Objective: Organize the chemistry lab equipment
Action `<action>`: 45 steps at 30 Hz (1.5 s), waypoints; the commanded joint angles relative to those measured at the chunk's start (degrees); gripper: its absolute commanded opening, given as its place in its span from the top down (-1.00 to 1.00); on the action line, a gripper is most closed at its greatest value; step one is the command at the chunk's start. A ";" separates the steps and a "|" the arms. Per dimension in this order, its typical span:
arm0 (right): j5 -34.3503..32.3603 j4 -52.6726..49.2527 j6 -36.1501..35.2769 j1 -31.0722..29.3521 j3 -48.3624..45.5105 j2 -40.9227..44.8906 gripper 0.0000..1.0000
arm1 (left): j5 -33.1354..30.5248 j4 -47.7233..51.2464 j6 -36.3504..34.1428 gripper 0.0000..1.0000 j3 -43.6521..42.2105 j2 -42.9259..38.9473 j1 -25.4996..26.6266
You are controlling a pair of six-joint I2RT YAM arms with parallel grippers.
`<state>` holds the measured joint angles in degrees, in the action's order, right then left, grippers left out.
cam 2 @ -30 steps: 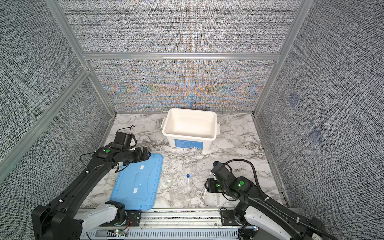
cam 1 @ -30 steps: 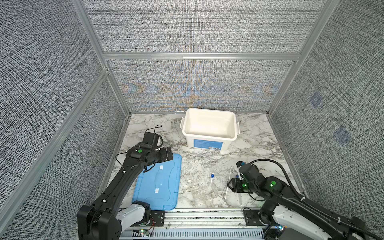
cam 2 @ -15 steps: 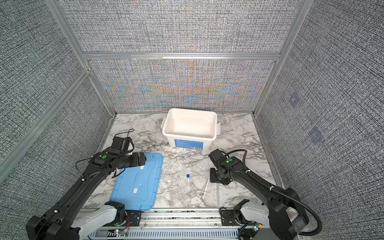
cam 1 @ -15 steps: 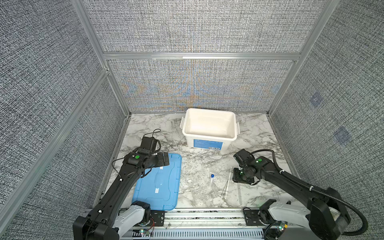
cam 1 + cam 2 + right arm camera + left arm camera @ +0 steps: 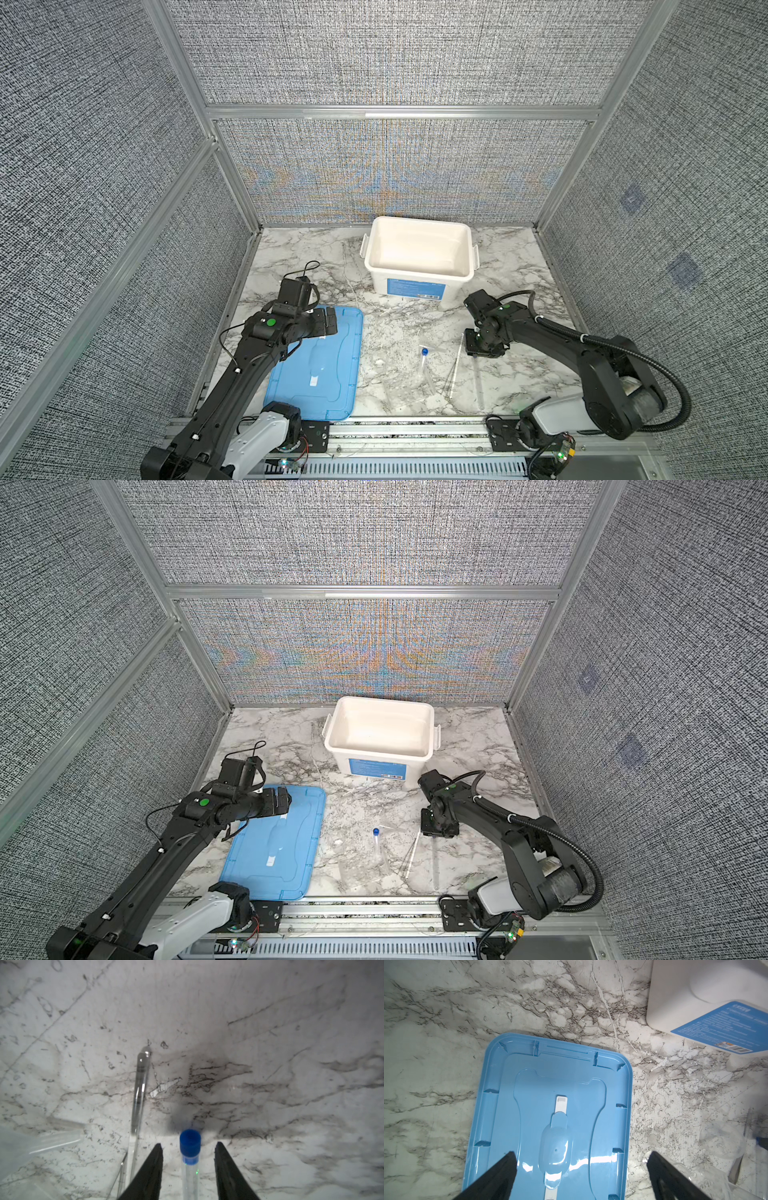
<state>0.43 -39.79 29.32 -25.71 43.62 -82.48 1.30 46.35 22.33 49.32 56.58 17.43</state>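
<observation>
- My right pincer [image 5: 188,1143] sits low at the lower right of both top views. The jaws are half-narrowed and straddle a blue-capped tube [image 5: 189,1164], with daylight on both sides, so nothing is gripped yet.
- That tube lies flat on the marble table [image 5: 511,257], pointing toward the bottom edge of the frame. The second capped tube [image 5: 428,374] lies to its left, with the thin rods [image 5: 454,368] between them.
- First worry: I'm lined up near the cap end. If I pinch there, the long body may droop or swivel on the lift.
- Second worry: it's round, slick plastic. An off-centre squeeze could squirt it sideways into those rods just beside it.
- My left pincer [image 5: 581,1153] is spread wide above the blue lid [image 5: 550,1076] at the lower left, holding nothing.
- The white tub [image 5: 417,272] stands open at upper centre, and a sagging tube could clip its rim.
</observation>
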 commanded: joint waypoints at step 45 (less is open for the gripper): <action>-1.25 -0.68 -3.54 -4.72 -3.99 21.13 0.75 | 0.22 -0.69 -0.05 -0.98 0.35 0.57 -0.12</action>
<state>0.38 -38.35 27.00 -29.82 38.92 -62.78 1.54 46.28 22.33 49.43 57.52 17.43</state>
